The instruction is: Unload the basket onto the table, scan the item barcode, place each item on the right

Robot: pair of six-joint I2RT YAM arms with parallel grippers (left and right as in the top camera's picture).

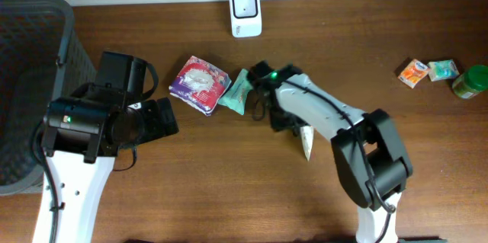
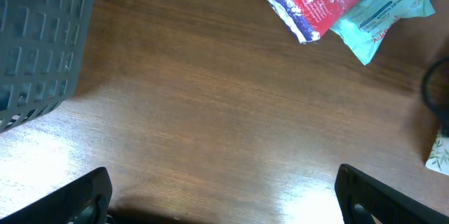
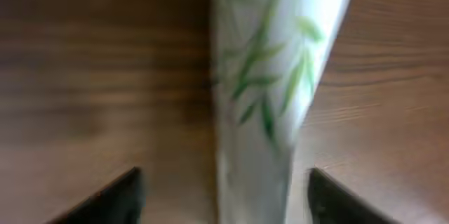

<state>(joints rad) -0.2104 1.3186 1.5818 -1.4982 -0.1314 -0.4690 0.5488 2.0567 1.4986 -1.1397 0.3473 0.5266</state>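
Left fingers (image 2: pixel 81 199) recorded spread wide above counter (image 2: pixel 210 112); right fingers (image 3: pixel 116 199) parted, bamboo-printed packet (image 3: pixel 259 76) straddled, not clamped.

Blurred leaf-print packet (image 3: pixel 259 76) (lower end offscreen)

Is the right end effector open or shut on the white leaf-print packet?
Open. The right end effector straddles the packet; its fingers stand clear, bare table showing on both sides.
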